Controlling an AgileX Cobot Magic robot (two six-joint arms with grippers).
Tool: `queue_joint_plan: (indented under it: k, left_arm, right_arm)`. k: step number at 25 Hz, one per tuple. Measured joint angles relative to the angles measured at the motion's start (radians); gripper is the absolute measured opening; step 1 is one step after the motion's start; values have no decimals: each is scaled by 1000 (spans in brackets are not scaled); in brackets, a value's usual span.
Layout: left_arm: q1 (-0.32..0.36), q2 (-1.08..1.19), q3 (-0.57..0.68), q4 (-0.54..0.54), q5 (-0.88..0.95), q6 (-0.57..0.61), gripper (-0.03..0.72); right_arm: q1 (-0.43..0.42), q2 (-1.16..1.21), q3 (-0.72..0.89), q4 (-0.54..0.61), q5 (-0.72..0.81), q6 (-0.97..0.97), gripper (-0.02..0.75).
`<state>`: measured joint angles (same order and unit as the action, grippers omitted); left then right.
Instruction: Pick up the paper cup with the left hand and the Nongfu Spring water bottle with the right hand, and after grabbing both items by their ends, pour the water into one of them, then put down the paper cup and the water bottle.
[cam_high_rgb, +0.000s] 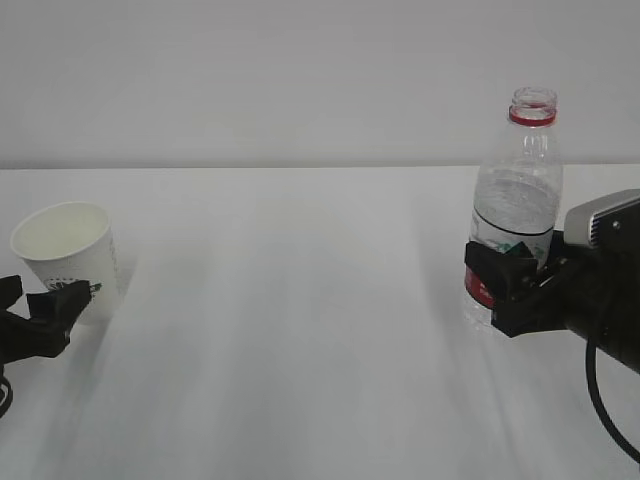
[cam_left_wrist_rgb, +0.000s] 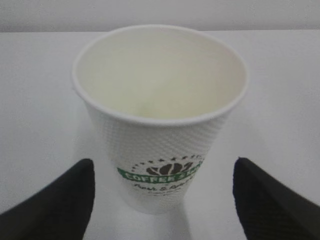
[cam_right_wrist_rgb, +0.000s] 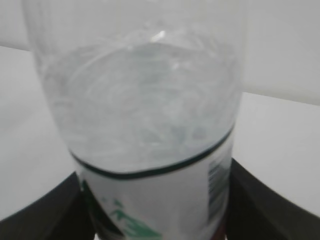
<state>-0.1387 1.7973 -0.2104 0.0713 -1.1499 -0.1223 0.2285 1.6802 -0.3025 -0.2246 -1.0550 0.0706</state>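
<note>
The cup (cam_high_rgb: 68, 256) stands upright on the white table (cam_high_rgb: 300, 330) at the left edge of the frame, its mouth open and nothing seen inside. The left gripper (cam_left_wrist_rgb: 162, 200) sits at its lower part with fingers (cam_left_wrist_rgb: 55, 205) spread, clear of the wall on both sides. At the right, the uncapped bottle (cam_high_rgb: 515, 200) stands upright, part full of water (cam_right_wrist_rgb: 145, 100). The right gripper (cam_high_rgb: 510, 285) is clamped on its labelled lower body.

It looks like a test lab: a bare white table (cam_high_rgb: 300, 330), a plain white wall (cam_high_rgb: 250, 80), and two robot arms.
</note>
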Motion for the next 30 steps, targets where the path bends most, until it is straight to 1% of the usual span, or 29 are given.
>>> queue_joint_plan:
  k: [4, 6, 15, 25, 26, 30]
  left_arm:
    - [0, 0, 0, -3, 0, 0, 677]
    - [0, 4, 0, -2, 0, 0, 686]
    - [0, 98, -31, -2, 0, 1, 690]
    - [0, 210, -142, 3, -4, 1, 690]
    - [0, 217, -149, 3, -4, 1, 708]
    - [0, 232, -179, 5, -4, 1, 697]
  right_arm:
    - [0, 0, 0, 0, 0, 0, 494]
    - [0, 0, 0, 0, 0, 0, 494]
    - [0, 0, 0, 0, -11, 0, 494]
    - [0, 0, 0, 0, -15, -1, 494]
    - [0, 0, 0, 0, -15, -1, 494]
    - [0, 0, 0, 0, -15, -1, 494]
